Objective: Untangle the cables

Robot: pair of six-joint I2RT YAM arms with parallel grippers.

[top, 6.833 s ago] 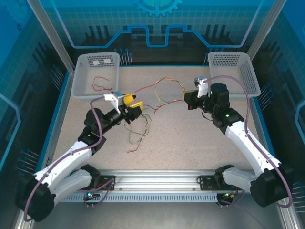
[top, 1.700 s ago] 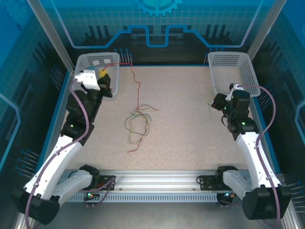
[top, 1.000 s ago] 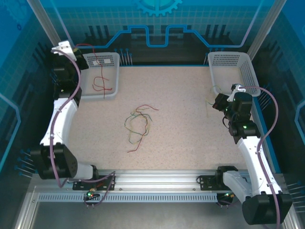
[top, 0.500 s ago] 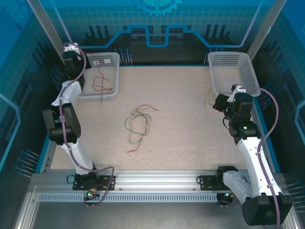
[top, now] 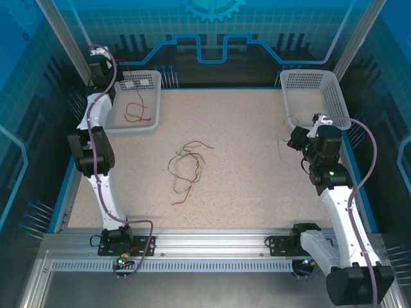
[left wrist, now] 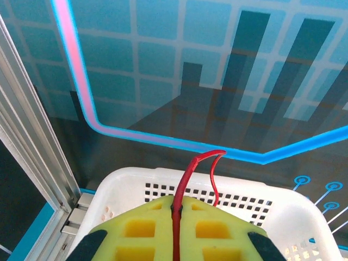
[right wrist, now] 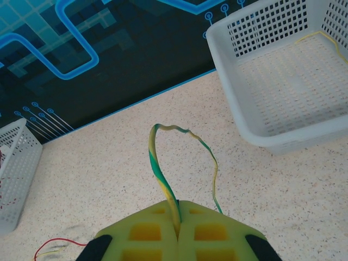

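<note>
Cables first. A loose tangle of cables (top: 186, 170) in red, green and yellow sits mid-counter (top: 257, 192), thin wavy strands overlapping, with one red end trailing toward the near side. A second red cable (top: 135, 110) lies curled inside the left basket (top: 153, 80). From the left wrist view I see the red cable (left wrist: 184, 179) running up out of the seam between the yellow pads (left wrist: 136, 228), bending into a small hook over the basket's white rim (left wrist: 261, 190).

The yellow-green cable (right wrist: 163, 182) rises from the right pads (right wrist: 144, 231), arches over and drops back to the counter just in front. From overhead it is a faint strand (top: 280, 140) beside the right basket (top: 335, 96). A thin yellow strand (right wrist: 321, 35) also lies along the far inner edge of that basket; I can't tell if it's the same cable.

Arms. The left arm goes from its base at the near rail straight up the counter's left edge, elbow about halfway, wrist raised at the far-left corner by the left basket. The left pincer (left wrist: 178, 205) is clamped on the red cable, pads together with only the wire between them, aimed at the back wall.

The right arm runs up the right side, wrist just near of the right basket. The right pincer (top: 292, 137) points left over the counter, closed tight on the yellow-green cable, pads meeting (right wrist: 176, 212).
</note>
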